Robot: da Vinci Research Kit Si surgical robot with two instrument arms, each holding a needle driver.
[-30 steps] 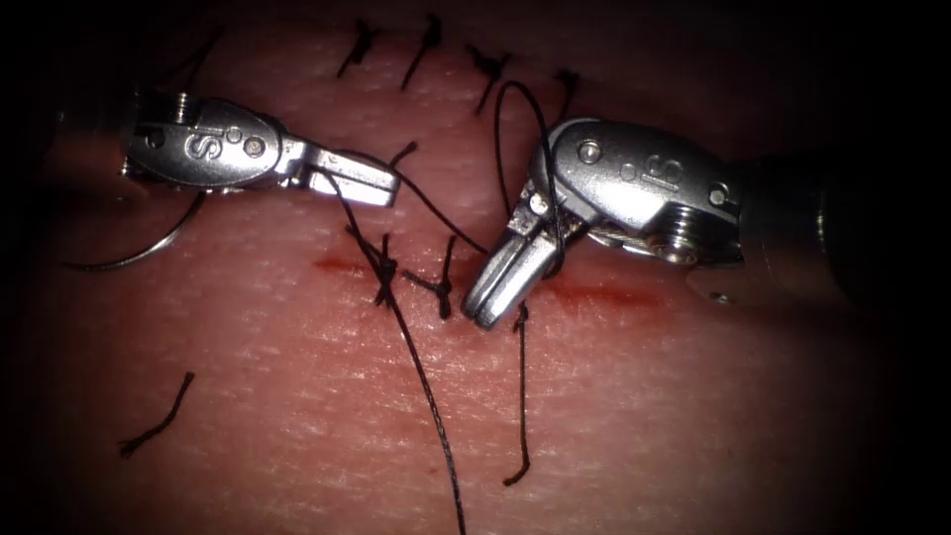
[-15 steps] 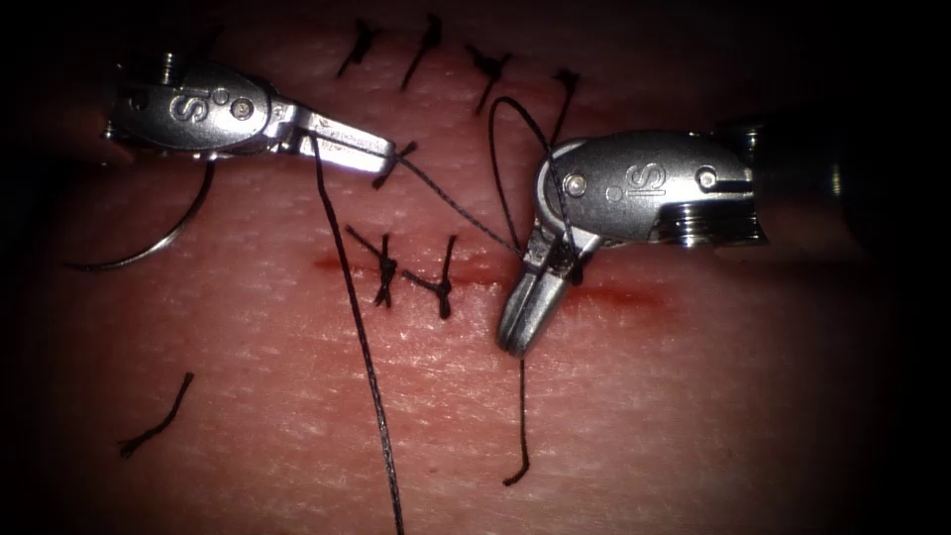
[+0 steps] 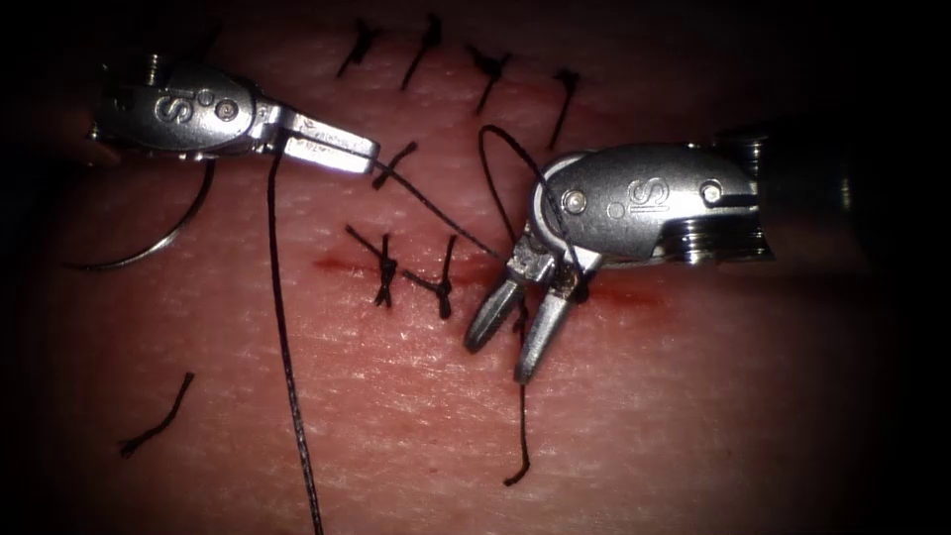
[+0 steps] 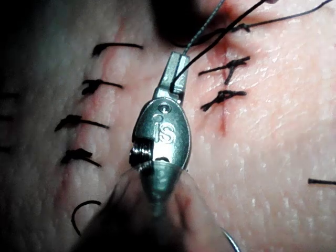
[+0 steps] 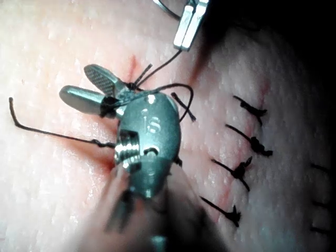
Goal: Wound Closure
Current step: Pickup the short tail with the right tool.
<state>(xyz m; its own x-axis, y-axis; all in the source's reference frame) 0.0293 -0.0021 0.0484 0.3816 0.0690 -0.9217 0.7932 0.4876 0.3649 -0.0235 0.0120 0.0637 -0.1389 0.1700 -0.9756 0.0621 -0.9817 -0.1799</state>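
My left tool is above the left end of the cut, its jaws shut on the thread. One strand hangs down from it over the tissue. Another strand runs right to my right tool, where a loop lies around the wrist. The right tool's jaws stand open over the cut, holding nothing. A short thread tail runs down from between them. The curved needle lies free on the tissue, left of the cut and below the left tool. The left wrist view has the shut jaws, the right wrist view the open jaws.
Two tied stitches cross the cut, with red fluid along it at the right. A row of older stitches sits above. A cut end of thread lies at the lower left.
The right tool's jaws have opened from shut. The left tool has moved up and to the left, drawing the thread with it; the hanging strand has swung left.
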